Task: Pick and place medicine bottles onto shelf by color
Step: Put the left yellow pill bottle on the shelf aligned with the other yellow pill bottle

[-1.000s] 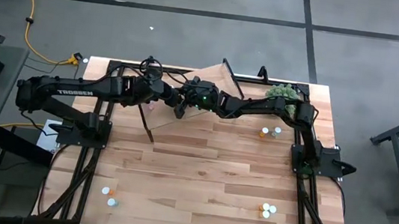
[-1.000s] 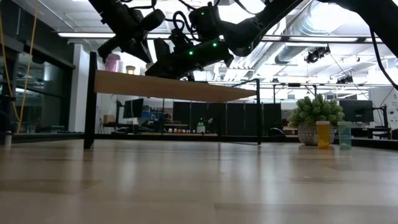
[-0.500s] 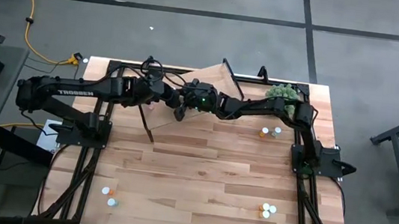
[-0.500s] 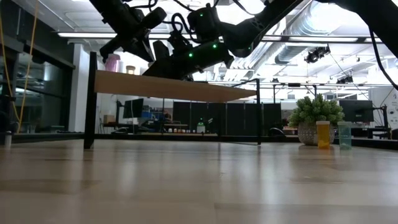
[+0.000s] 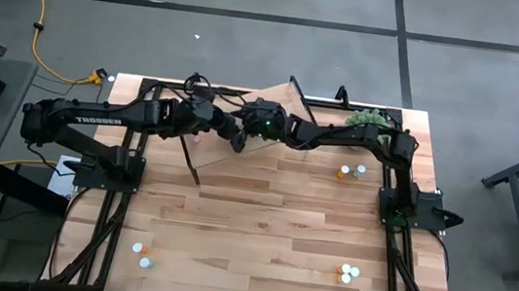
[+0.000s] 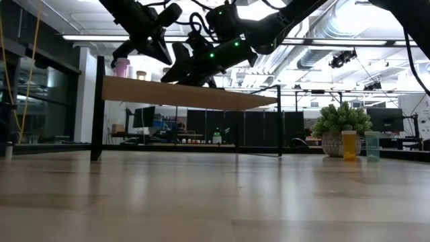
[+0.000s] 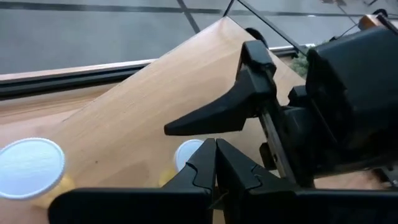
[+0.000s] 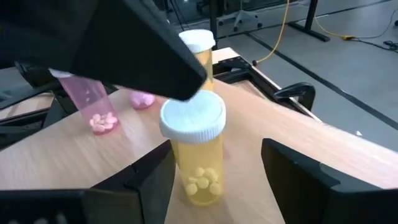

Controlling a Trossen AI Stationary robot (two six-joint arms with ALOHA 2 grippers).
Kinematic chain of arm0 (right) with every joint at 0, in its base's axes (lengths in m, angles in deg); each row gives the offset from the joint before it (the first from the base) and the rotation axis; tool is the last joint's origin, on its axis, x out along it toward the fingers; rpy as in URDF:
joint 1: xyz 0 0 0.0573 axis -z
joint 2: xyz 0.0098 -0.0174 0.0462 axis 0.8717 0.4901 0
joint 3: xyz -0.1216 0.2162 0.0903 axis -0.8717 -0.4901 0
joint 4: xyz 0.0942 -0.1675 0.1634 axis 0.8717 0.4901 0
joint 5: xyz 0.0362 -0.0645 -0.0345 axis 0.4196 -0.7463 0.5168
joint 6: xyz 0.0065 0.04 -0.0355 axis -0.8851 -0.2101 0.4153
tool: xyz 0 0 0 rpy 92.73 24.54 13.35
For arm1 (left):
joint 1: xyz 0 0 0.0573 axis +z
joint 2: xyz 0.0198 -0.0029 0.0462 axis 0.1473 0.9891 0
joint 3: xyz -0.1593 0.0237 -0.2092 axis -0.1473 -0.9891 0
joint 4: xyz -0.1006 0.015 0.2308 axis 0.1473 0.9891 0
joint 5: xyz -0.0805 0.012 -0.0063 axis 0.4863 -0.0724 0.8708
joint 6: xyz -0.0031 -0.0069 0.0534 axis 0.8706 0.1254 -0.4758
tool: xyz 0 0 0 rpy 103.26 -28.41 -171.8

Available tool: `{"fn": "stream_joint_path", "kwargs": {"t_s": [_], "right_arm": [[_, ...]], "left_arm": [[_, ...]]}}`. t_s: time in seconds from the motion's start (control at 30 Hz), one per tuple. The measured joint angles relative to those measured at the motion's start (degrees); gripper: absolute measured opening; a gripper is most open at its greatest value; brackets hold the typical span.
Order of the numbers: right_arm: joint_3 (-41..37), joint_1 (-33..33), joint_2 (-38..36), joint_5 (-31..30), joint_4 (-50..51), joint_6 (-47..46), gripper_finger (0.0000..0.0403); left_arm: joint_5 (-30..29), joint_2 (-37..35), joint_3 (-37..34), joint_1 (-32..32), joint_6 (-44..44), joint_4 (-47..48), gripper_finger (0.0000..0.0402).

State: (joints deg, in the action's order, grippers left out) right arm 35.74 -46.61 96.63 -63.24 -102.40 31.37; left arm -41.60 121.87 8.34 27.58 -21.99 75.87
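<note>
I've set the yellow bottle (image 8: 193,152) on the shelf (image 8: 249,168); right jaws spread, left pressed together. Next, back away cleanly.

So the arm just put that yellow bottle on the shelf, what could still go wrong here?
The right gripper has its fingers open on either side of the yellow bottle, so pulling back crookedly might tip it. The left gripper hovers shut very close by, so the two arms could bump. A toppled bottle could also knock the pink bottle standing nearby on the shelf.
</note>
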Motion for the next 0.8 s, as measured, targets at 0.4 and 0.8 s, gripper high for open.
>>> {"fn": "stream_joint_path", "kwargs": {"t_s": [0.4, 0.8], "right_arm": [[0.1, -0.1, -1.7, 2.7, 2.8, 1.9, 0.0229], [0.1, -0.1, -4.7, 5.1, 9.5, 2.4, 0.0229]], "left_arm": [[-2.1, -4.4, 0.1, 0.0, -1.0, -0.4, 0.0], [-0.6, -13.5, 0.1, -2.9, -2.8, -4.0, 0.0]]}}
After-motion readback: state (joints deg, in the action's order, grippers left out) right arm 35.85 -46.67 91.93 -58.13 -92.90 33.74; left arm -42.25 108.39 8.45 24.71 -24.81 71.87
